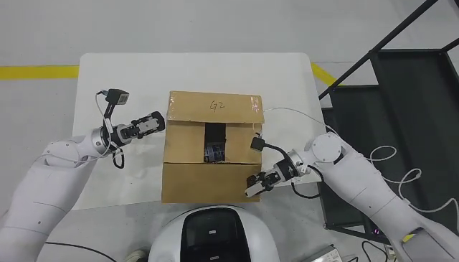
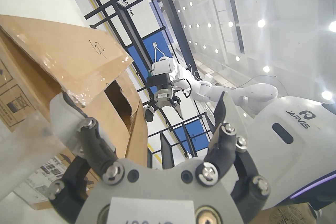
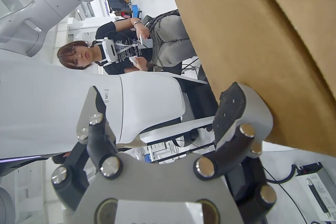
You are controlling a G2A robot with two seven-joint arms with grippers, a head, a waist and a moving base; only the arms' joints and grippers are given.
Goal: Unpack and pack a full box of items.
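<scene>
A brown cardboard box (image 1: 188, 143) stands in the middle of the white table (image 1: 129, 75). Its top flaps are nearly shut, and a narrow gap (image 1: 215, 146) between them shows dark items inside. My left gripper (image 1: 152, 123) is open beside the box's left wall, close to the upper flap's edge. In the left wrist view one finger (image 2: 65, 109) sits by the taped flap corner of the box (image 2: 78, 51). My right gripper (image 1: 258, 184) is open at the box's front right corner. One pad (image 3: 231, 109) lies against or just under the cardboard (image 3: 249, 25).
A black metal frame and platform (image 1: 401, 90) stand right of the table. White cables (image 1: 301, 115) trail from the box's right side across the table. A grey device with a cable (image 3: 315, 188) lies below the right gripper. A yellow floor line (image 1: 36, 72) runs at the left.
</scene>
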